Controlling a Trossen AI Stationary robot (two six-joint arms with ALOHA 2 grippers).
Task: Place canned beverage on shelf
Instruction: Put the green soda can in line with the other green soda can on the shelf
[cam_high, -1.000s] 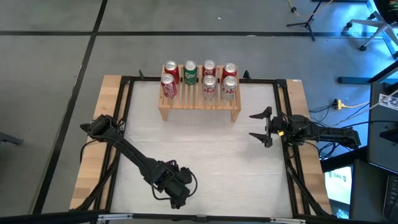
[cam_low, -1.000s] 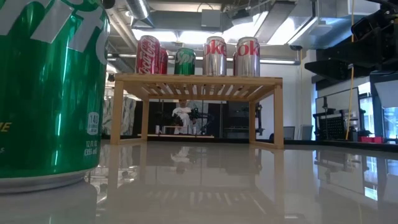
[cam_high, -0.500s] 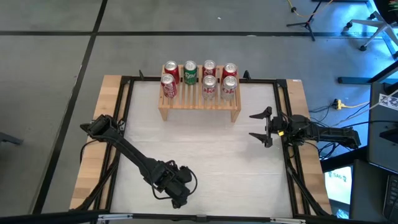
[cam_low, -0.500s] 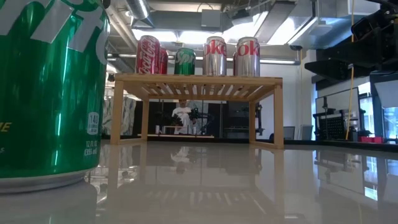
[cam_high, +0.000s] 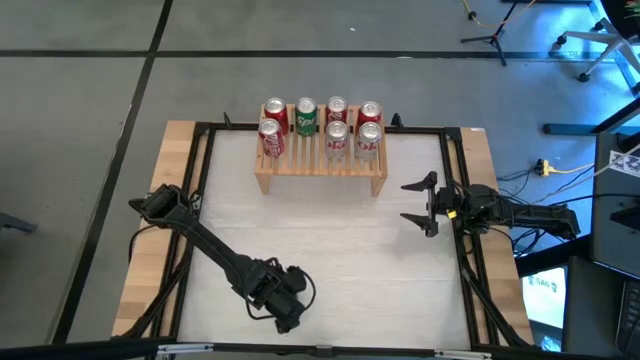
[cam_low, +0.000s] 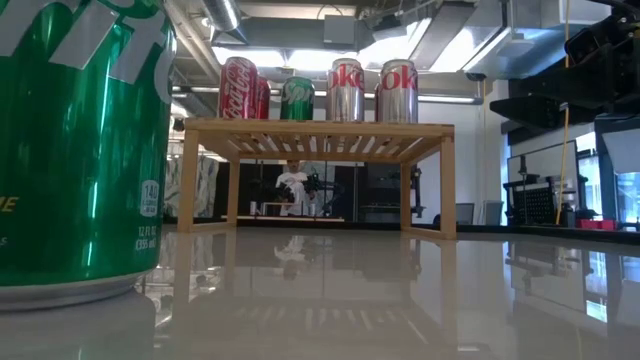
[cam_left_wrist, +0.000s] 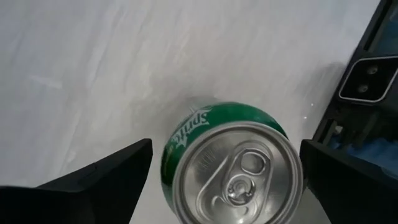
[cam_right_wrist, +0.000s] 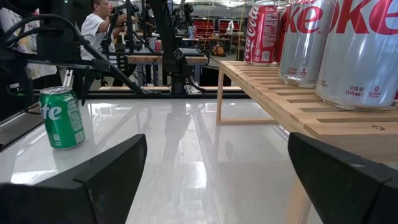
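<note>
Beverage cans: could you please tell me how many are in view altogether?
8. Seven on the light-wood slatted shelf, four behind, three in front; one green Sprite can on the white table under the left gripper. None seem hidden.

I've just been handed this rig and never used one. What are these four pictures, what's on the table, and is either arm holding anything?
Two dark robot arms work at a white table. The overhead picture shows the whole table: the left gripper sits near the table's front edge, the right gripper waits at the right side. The table-level picture looks across at the wooden shelf, which carries seven cans. The other two pictures come from cameras on each wrist. The left wrist looks straight down on a green can standing on the table, between its open fingers but not gripped. The right wrist sees that can from farther off. Both grippers are open; nothing is held.
</note>
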